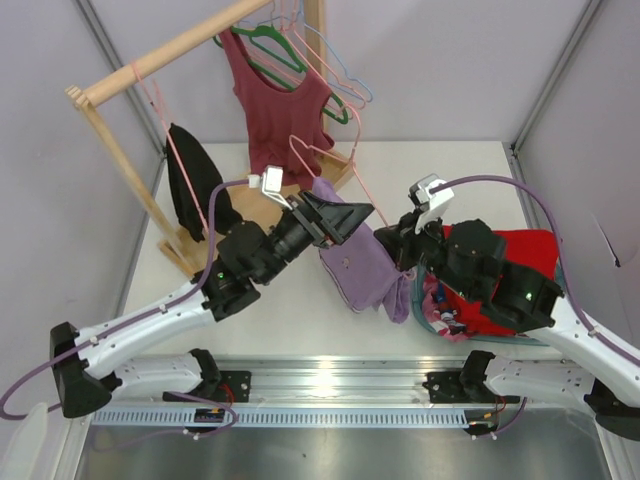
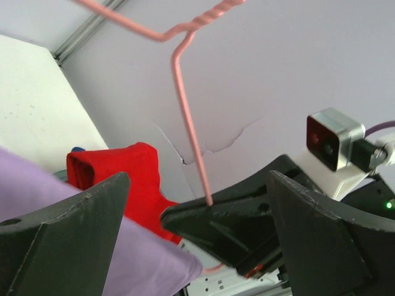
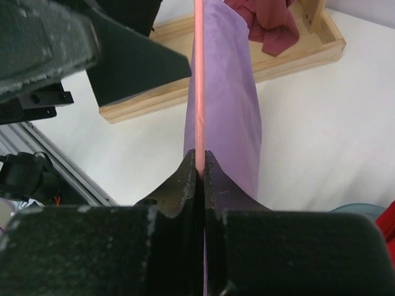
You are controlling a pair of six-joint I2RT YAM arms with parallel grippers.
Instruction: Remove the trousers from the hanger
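White table [image 1: 480,180] under trousers [image 1: 360,265], hanger [image 3: 199,74] tight inside right gripper [image 3: 199,161]

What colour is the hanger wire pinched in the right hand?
The hanger is pale pink, clearest in the right wrist view, clamped in the right hand.

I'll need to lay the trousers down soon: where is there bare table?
Two bare patches: the back-right table corner, between the wooden rack base and the side wall, and the front strip between the left arm, the trousers and the rail. Crowded: the right, with the red garment and basket; back-left, under the rack.
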